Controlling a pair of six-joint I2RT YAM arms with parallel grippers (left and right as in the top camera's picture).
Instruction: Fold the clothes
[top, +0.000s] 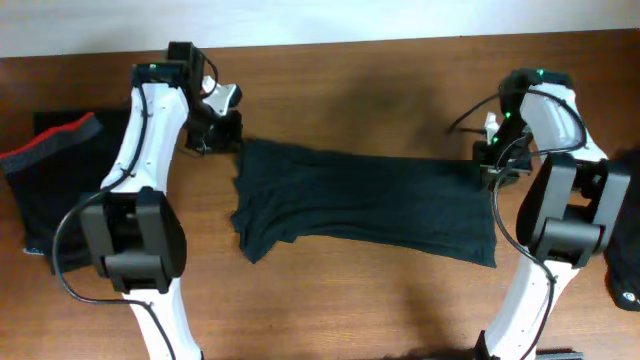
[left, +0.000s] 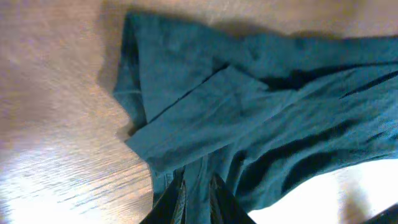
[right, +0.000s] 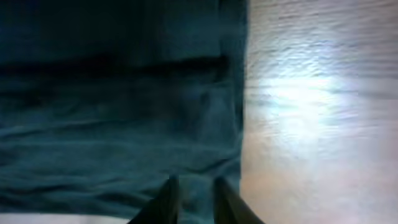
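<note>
A dark teal garment lies spread out lengthwise, wrinkled, its left edge folded.

Likely a robotics lab: two cabled arms on a plain wooden table.

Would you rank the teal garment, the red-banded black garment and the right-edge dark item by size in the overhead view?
1. teal garment.
2. red-banded black garment, partly hidden.
3. right-edge dark item, cropped by the frame, so unsure.
</note>
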